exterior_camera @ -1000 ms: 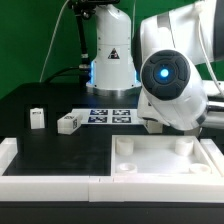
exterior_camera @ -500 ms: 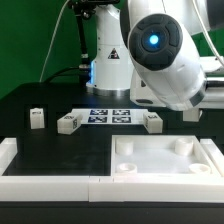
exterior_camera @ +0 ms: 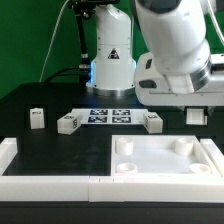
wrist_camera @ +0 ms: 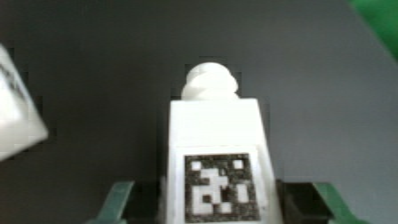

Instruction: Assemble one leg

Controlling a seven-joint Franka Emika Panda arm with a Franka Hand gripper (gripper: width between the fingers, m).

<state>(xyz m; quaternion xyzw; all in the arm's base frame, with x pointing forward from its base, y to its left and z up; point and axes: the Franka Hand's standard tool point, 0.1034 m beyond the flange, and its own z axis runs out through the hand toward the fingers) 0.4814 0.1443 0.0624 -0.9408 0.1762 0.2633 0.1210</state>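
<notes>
In the wrist view a white leg (wrist_camera: 217,140) with a black-and-white tag and a rounded peg end stands between my green fingers (wrist_camera: 119,203). My gripper (wrist_camera: 217,206) is shut on it. In the exterior view the gripper (exterior_camera: 196,110) holds this leg (exterior_camera: 196,116) above the table, behind the far right corner of the white tabletop (exterior_camera: 165,162). Three other legs lie on the black table: one (exterior_camera: 37,118) at the exterior view's left, one (exterior_camera: 68,123) beside it, one (exterior_camera: 152,122) near the tabletop's far edge.
The marker board (exterior_camera: 110,115) lies flat behind the legs, in front of the robot's base (exterior_camera: 112,65). A white raised border (exterior_camera: 50,186) runs along the table's front edge and left corner. The tabletop has round corner sockets (exterior_camera: 125,146).
The arm has lifted and swung up, so its round wrist housing has left the middle of the exterior view. The held leg now shows under the gripper at the right. Other legs unmoved.
</notes>
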